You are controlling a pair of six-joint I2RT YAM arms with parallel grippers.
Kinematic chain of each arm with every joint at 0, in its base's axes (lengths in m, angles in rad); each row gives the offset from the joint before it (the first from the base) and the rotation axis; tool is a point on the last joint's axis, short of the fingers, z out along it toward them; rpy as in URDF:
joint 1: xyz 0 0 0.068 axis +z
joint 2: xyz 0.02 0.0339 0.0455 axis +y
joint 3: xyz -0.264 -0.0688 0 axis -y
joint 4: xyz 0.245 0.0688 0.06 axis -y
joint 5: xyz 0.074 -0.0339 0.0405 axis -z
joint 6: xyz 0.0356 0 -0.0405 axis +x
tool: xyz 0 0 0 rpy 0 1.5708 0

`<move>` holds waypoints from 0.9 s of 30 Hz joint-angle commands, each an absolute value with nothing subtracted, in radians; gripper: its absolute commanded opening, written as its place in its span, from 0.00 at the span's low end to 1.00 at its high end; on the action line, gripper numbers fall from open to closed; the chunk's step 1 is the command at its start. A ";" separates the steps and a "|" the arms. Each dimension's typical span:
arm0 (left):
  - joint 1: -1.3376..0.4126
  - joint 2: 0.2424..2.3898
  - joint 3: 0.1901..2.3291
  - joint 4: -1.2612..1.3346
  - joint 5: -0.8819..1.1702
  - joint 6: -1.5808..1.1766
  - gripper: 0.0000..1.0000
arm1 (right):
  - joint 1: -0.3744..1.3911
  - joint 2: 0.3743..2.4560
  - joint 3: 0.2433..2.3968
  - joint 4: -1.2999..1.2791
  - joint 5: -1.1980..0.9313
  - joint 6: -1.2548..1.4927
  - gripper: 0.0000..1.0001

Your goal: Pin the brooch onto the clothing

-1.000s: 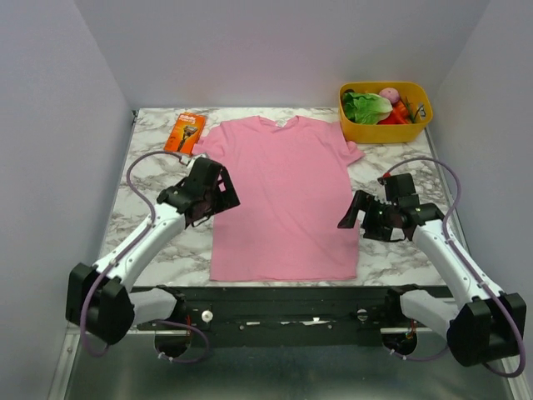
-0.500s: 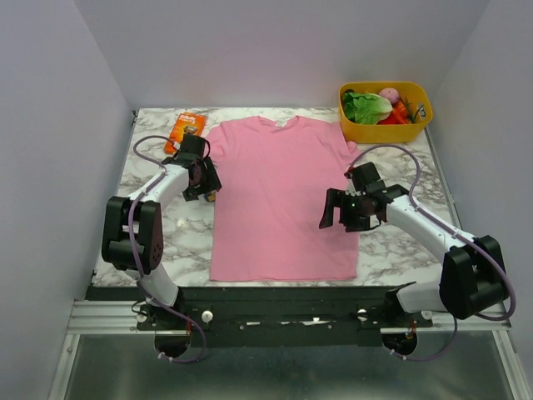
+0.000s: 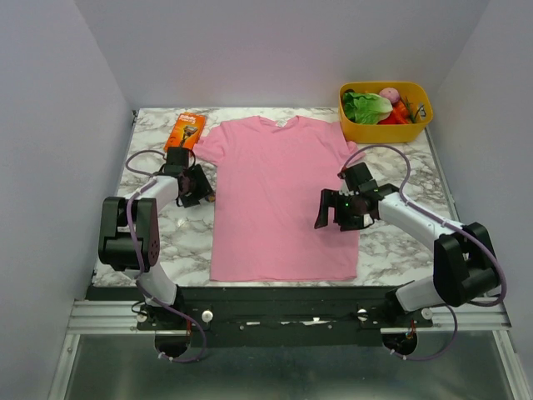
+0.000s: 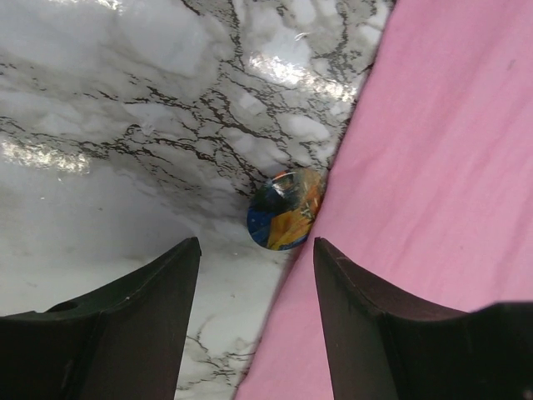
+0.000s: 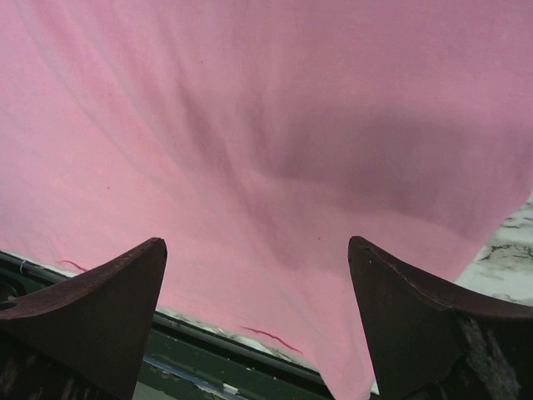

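Our left gripper [image 4: 256, 243] hangs partly open and empty, the brooch [image 4: 286, 210] at mid-frame just beyond its tips, on marble [image 4: 125, 125] against the shirt [image 4: 433, 167] edge; our right gripper [image 5: 258, 246] gapes wide above the shirt, holding nothing

Robot lab test cell, plain white enclosure walls [image 3: 275, 50], marble-look table [image 3: 187, 237], metal mounting rail [image 3: 275, 318]
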State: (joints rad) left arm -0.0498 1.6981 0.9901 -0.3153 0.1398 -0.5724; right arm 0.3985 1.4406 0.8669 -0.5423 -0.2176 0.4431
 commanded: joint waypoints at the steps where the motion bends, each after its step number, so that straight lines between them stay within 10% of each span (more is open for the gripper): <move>1: -0.023 1.680 0.911 -0.149 0.268 -0.598 0.65 | 0.414 1.468 0.888 -0.512 -0.216 0.430 0.97; 9: -0.008 1.686 0.847 -0.037 0.302 -0.641 0.56 | 0.420 1.486 0.911 -0.515 -0.224 0.425 0.97; 23: -0.009 1.677 0.804 -0.023 0.250 -0.643 0.00 | 0.423 1.479 0.908 -0.517 -0.227 0.422 0.96; 27: -0.009 1.654 0.810 -0.047 0.224 -0.635 0.00 | 0.429 1.476 0.911 -0.520 -0.226 0.413 0.96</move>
State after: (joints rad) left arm -0.0132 1.6775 0.8188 -0.0132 0.2722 -0.6483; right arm 0.4156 1.4746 0.8944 -0.5251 -0.2192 0.4347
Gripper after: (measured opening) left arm 0.009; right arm 0.963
